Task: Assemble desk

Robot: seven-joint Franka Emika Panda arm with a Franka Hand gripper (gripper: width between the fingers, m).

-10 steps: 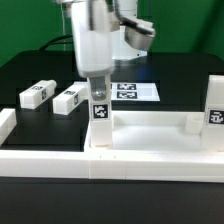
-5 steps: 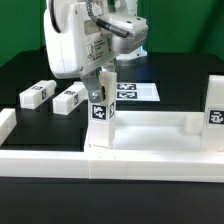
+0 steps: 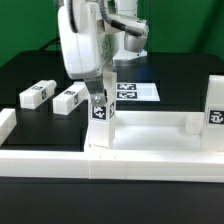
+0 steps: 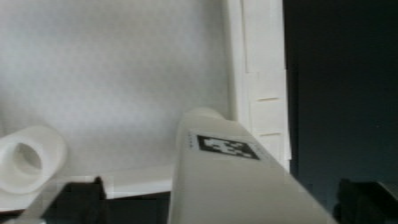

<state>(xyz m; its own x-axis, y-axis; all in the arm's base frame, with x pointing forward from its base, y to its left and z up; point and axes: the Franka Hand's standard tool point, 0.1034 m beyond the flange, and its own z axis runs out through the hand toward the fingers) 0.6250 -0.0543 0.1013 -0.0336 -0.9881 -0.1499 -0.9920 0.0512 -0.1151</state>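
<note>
Four leg blocks: all visible in the exterior view, each with a black-white tag.
loose pair: first leg block (image 3: pixel 35 95) and second leg block (image 3: pixel 68 99) lie flat on the black table (image 3: pixel 30 65). They sit side by side, just apart, toward the exterior view's left and off the tabletop.
front leg block (image 3: pixel 100 112): upright at the tabletop's near corner on the exterior view's left, tag facing the camera. In the wrist view it (image 4: pixel 231 170) rises between the fingers.
right leg block (image 3: pixel 215 105): upright at the tabletop's edge on the exterior view's right.
tabletop (image 3: pixel 150 135): lies flat, rim up, at the front of the table. The wrist view shows its flat floor and raised rim (image 4: pixel 258 60).
gripper (image 3: pixel 100 92): directly above the front leg block, with a finger down each side of the block's top. It is released: in the wrist view the dark fingertips (image 4: pixel 86 195) stand clear of the block with a gap on both sides. Nothing is held.
marker board (image 3: pixel 135 91): flat on the table behind the arm, partly hidden.
border rail (image 3: pixel 45 162): white, along the front at the exterior view's left.
round white shape (image 4: pixel 22 160): on the tabletop floor near the leg; can't tell what it is.
</note>
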